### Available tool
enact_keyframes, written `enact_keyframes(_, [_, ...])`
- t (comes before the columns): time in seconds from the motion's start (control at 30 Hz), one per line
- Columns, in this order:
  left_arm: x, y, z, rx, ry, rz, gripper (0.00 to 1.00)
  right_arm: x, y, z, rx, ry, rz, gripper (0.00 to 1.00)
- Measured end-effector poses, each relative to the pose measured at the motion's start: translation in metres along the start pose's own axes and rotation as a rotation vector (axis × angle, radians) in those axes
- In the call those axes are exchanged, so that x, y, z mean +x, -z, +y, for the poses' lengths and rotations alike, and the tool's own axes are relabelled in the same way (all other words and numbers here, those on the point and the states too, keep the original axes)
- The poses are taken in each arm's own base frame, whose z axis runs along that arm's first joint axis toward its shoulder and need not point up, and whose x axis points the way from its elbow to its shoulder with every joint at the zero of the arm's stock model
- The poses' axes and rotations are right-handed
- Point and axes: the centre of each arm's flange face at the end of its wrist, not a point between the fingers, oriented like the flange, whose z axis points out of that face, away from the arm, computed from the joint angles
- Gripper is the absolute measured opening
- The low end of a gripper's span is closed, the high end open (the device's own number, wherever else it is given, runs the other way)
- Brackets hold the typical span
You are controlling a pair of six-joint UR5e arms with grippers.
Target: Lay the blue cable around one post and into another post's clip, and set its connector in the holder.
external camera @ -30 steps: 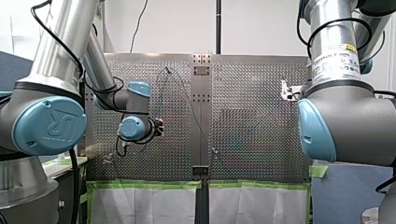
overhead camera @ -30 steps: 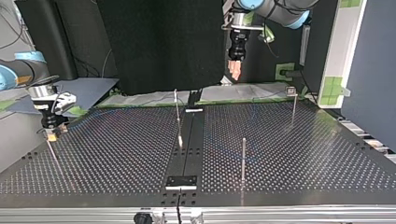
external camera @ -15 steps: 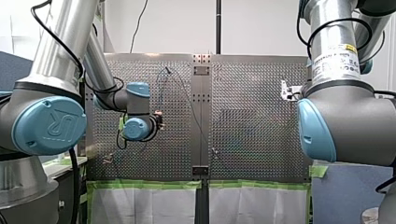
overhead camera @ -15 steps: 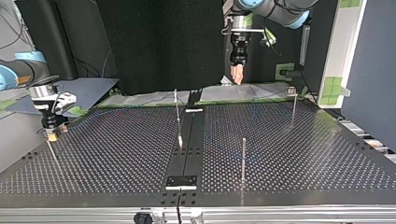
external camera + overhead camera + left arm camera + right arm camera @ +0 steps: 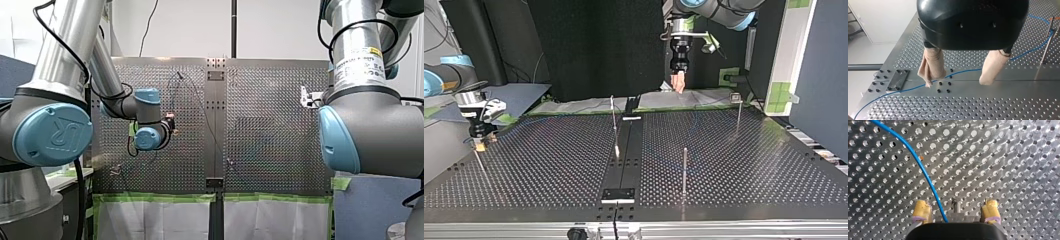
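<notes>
While the blue cable [image 5: 923, 170] lies flat across the plain centre strip [image 5: 1010, 86] of the perforated table [image 5: 549, 165], my left gripper [image 5: 956, 82] hangs above that strip, beige pads spread wide and touching nothing. Well off to the strip's side, at the top view's left, my right gripper [image 5: 955, 207] stands low, its yellow pads apart, with the cable passing between them unclamped.

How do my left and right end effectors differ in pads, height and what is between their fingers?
Pads: my left end effector has beige pads; my right end effector has yellow pads.
Height: in the top view the left end effector hangs high above the table; the right end effector is low, close to it.
Cable: the blue cable passes between the right end effector's fingers; nothing is between the left's.
Both are open.
</notes>
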Motion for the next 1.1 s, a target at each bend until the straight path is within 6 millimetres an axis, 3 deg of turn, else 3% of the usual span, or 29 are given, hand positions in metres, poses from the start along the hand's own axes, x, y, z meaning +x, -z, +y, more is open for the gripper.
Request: enact_keyframes(1.1, [0.0029,0.0027,0.0031,-0.017,-0.023,0.029,1.0,0.0,0.0001,-0.0015,0.014,0.001,-0.001,0.98])
